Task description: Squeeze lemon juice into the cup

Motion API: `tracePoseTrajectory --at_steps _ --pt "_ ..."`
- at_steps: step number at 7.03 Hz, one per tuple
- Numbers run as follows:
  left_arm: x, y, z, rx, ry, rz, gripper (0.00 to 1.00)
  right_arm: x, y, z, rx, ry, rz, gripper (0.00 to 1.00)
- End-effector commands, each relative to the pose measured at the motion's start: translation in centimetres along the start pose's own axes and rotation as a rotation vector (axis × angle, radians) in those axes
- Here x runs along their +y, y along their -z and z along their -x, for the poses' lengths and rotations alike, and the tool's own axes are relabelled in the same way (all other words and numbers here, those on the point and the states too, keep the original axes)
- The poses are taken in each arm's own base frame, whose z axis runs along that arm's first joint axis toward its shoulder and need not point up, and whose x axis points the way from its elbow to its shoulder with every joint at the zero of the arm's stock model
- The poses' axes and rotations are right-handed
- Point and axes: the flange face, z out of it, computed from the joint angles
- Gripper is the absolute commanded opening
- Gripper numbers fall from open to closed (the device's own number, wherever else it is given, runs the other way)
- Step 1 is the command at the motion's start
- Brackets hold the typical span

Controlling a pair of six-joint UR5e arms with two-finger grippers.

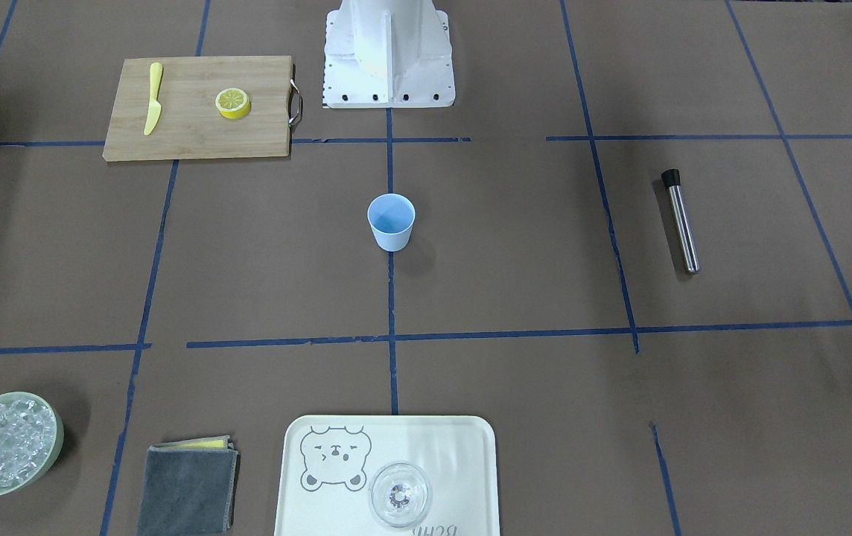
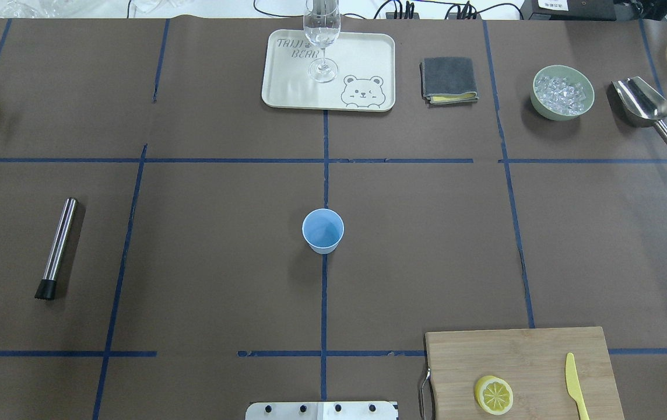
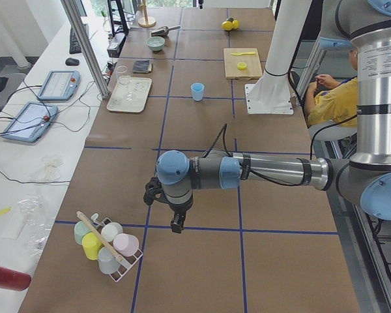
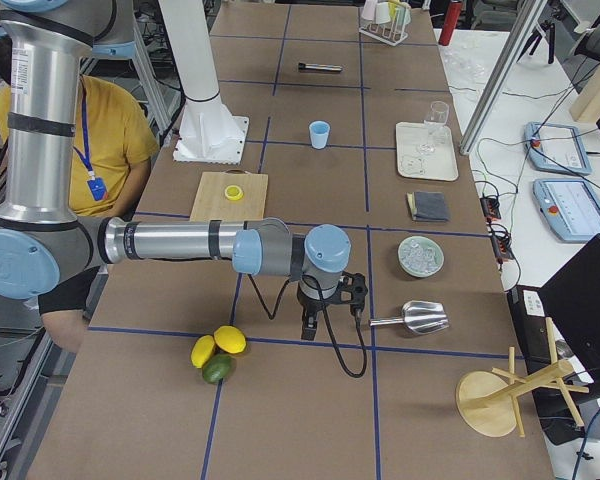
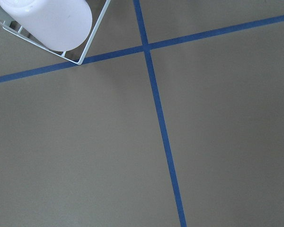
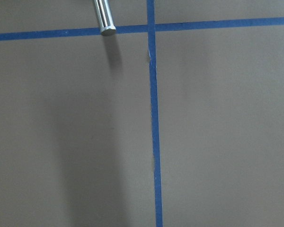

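Observation:
The lemon [image 1: 233,103] is a round yellow slice lying flat on a wooden cutting board [image 1: 202,138], also in the overhead view [image 2: 494,395]. The light-blue cup [image 1: 391,222] stands upright and empty at the table's middle [image 2: 323,231]. Neither gripper shows in the overhead or front views. My left gripper [image 3: 176,225] hangs over bare table at the left end, near a cup rack. My right gripper [image 4: 309,328] hangs over the right end, near a metal scoop. I cannot tell whether either is open or shut. Both are far from the lemon and the cup.
A yellow knife [image 1: 153,98] lies on the board. A steel muddler [image 2: 58,248] lies at the left. A tray [image 2: 287,87] with a clear glass [image 2: 322,41], a grey cloth [image 2: 449,79], a green bowl of ice [image 2: 562,92] and a scoop [image 2: 645,108] line the far edge.

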Motion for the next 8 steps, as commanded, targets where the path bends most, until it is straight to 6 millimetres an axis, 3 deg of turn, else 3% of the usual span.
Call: tracePoseTrajectory --at_steps 1,2,4,8 --pt "-0.3 1.0 -0.9 -0.004 -0.006 -0.021 1.00 -0.1 0.1 0.2 -0.001 0.001 -0.003 1.00" --pt "-0.3 2.2 -2.1 -0.013 -0.029 -0.043 1.00 -0.1 0.6 0.7 -0.005 0.006 -0.012 1.00" --pt "0.6 1.9 -1.7 -0.010 -0.023 -0.036 1.00 -0.1 1.0 1.1 -0.005 0.014 -0.020 1.00" --pt "-0.6 2.0 -1.7 -0.014 -0.039 -0.048 1.00 0.0 1.2 1.4 -0.015 0.022 -0.024 1.00"
